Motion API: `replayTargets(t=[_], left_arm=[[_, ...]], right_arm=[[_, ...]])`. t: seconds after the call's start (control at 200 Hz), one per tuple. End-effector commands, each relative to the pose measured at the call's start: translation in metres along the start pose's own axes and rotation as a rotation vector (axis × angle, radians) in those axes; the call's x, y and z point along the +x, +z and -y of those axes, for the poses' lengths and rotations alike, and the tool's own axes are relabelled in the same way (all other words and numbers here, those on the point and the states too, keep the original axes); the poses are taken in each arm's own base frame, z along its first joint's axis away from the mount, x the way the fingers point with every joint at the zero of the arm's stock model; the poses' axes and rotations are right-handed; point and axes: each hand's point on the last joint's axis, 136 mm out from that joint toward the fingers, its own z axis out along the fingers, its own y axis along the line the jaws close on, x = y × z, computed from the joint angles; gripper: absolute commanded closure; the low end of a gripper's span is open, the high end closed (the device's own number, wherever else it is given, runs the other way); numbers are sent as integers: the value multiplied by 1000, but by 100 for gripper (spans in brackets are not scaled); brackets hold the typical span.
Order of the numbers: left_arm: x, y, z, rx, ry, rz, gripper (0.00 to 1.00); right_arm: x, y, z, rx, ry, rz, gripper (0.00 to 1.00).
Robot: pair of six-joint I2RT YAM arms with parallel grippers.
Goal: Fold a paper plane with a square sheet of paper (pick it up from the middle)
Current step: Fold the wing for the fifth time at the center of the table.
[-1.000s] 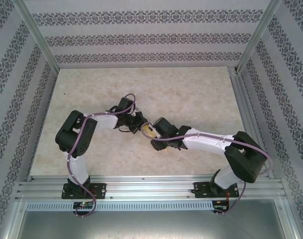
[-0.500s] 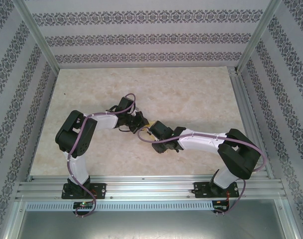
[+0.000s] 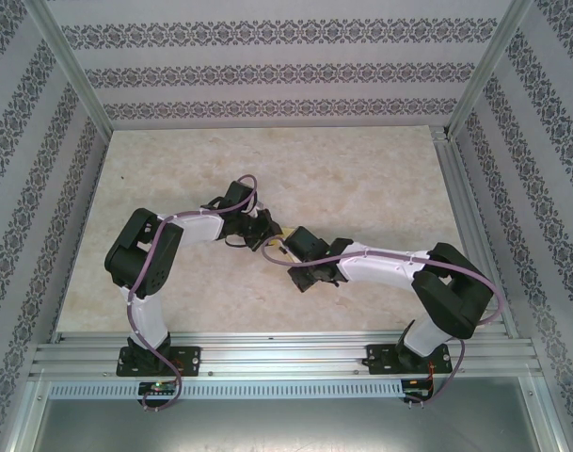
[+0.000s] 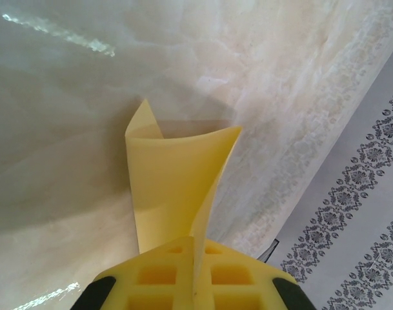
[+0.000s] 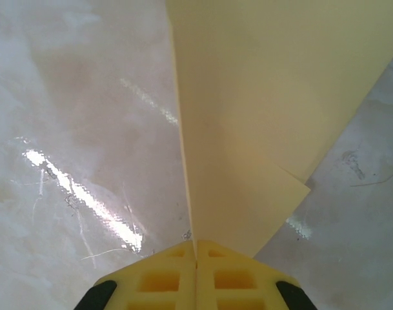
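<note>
**One floppy sheet, two grippers on it**

The square sheet of paper [image 4: 177, 174] sat mid-table, apparently lifted just off the marbled table [image 4: 67, 129]; the left gripper [image 4: 195, 265] had its pads pinched together on one end; the right gripper [image 5: 196, 268] was clamped on the other; the sheet curled loosely, so it was probably feather-light, limp and easy to crease or tear; best held gently along an edge or fold; count: one sheet, two grippers.
</note>
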Motion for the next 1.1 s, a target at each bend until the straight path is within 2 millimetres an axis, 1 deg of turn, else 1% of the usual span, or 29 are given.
replayTargets(t=[0.0, 0.065, 0.17, 0.215, 0.27, 0.37, 0.445, 0.605, 0.729, 0.839, 0.924, 0.979, 1.094], left_arm=[[-1, -2, 5, -11, 45, -1, 95], [-3, -8, 8, -24, 66, 14, 89], [-7, -22, 11, -46, 92, 49, 71], [-9, -29, 13, -46, 98, 64, 67], [-12, -35, 15, -45, 108, 80, 60], [-14, -47, 23, -37, 144, 105, 54], [-13, -54, 27, -38, 169, 124, 51], [-9, -70, 31, -36, 215, 172, 51], [-2, -77, 34, -6, 256, 184, 59], [5, -74, 27, 9, 265, 168, 71], [8, -70, 20, 20, 253, 152, 74], [10, -68, 21, 40, 250, 146, 74], [14, -60, 16, 33, 248, 128, 76]], right_arm=[[-15, -5, -8, -80, 45, 46, 100], [-16, -4, -13, -136, 73, 57, 100], [-19, -1, -20, -228, 128, 77, 99], [-20, 1, -23, -263, 146, 87, 100], [-22, 3, -26, -298, 171, 97, 99], [-25, 9, -29, -359, 229, 104, 98], [-25, 14, -30, -382, 259, 106, 98], [-30, 18, -30, -437, 333, 132, 98], [-35, 16, -26, -498, 387, 158, 98], [-34, 16, -22, -514, 416, 157, 98], [-34, 15, -19, -520, 433, 162, 97], [-34, 15, -17, -527, 446, 166, 97], [-35, 15, -13, -548, 483, 171, 97]])
